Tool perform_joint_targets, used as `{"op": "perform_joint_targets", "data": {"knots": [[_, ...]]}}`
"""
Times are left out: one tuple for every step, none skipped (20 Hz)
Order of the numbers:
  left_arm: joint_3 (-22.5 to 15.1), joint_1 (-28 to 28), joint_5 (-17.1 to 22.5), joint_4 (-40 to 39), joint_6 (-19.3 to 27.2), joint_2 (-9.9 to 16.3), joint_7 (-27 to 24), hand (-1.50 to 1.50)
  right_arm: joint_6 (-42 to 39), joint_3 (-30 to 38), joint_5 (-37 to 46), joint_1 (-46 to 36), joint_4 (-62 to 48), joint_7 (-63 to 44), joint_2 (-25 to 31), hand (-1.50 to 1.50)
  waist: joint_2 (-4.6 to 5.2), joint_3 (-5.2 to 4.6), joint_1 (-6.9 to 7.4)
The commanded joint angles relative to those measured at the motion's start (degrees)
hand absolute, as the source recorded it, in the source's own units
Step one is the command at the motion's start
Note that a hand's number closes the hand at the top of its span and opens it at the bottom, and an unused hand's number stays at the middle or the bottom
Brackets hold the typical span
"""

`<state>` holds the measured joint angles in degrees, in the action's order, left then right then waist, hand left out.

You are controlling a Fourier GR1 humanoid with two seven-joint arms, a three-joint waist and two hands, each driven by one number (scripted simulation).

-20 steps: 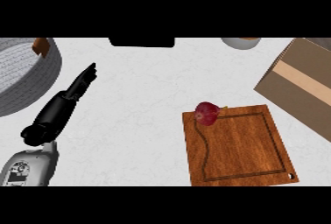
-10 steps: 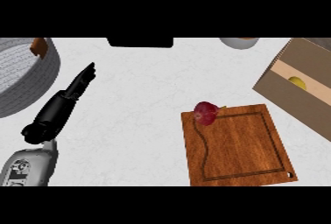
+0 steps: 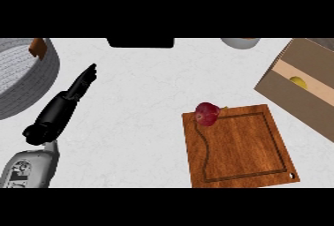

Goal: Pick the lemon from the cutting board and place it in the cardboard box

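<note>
Nearest, at the counter's (image 3: pixel 150 132) front right, the wooden cutting board (image 3: pixel 244 150) lies flat. It carries no lemon; only a dark red fruit (image 3: pixel 207 114) (kind not determinable) sits at its far left corner, overlapping the edge.

At the front left, the left hand (image 3: pixel 77 86) extends from its grey forearm, fingers straight and together, holding nothing, pointing toward the far edge. It is well apart from the board. The right hand shows nowhere.

Further back on the right edge, the cardboard box (image 3: pixel 306 84) stands open. The lemon (image 3: pixel 298 81) rests inside it, a small yellow shape against the inner wall, so placement appears complete.

Handling assessment: the lemon should be light, firm and rounded, its waxy rind somewhat slippery and apt to roll. Best taken across its middle, fingers opposed to thumb.

At the far left, a grey ribbed basket (image 3: pixel 23 79). Along the far edge, a black object (image 3: pixel 140 42) and a pale bowl (image 3: pixel 240 42), both cut off.
</note>
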<state>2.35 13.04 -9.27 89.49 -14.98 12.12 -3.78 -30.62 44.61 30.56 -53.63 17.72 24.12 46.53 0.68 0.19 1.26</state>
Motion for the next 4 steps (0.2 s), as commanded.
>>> {"op": "perform_joint_targets", "data": {"knots": [[-0.8,1.9,-0.5,0.0,0.0,-0.4,1.1,0.0,0.0,6.7,-5.8,-1.8,-5.5,-5.9,3.5,-1.5,0.28,0.01,0.47],[-1.1,1.0,-1.0,-0.4,0.9,-1.2,0.0,0.0,0.4,7.6,-6.4,0.0,-5.8,-4.3,5.2,-1.5,0.53,0.07,0.71],[-0.5,1.3,-0.2,-0.2,-0.1,-0.4,0.1,0.0,1.3,8.3,-7.0,-0.4,-6.2,-4.9,5.9,-1.5,0.71,0.11,1.29],[0.9,1.8,0.9,-1.6,-0.9,0.5,-0.8,0.0,2.8,7.9,-6.8,1.2,-5.9,-2.8,4.6,-1.5,0.61,0.06,1.08]]}}
